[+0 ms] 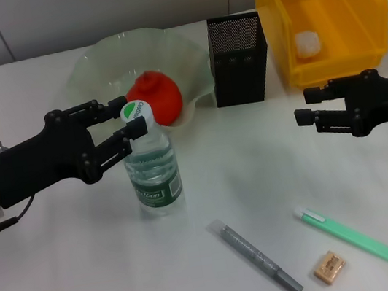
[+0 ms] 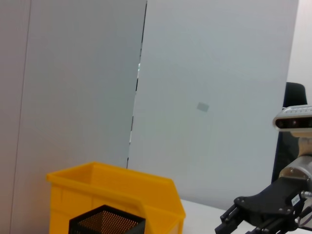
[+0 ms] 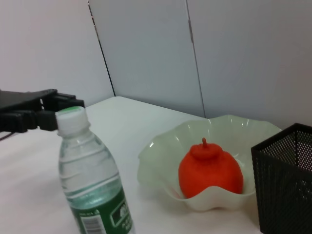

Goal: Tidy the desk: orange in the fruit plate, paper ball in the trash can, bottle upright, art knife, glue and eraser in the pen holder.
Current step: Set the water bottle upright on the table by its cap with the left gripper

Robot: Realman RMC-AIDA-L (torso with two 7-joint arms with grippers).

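Bottle: upright on the worktop, before the fruit plate.
Left claw: fingers closed on the cap, seemingly to steady it.
Right claw: idle before the trash can; cannot tell.

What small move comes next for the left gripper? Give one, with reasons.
Probably open the left gripper to let go of the bottle. The bottle already stands upright, and the fingers have closed on its cap. The orange sits in the fruit plate; the eraser still lies on the table.
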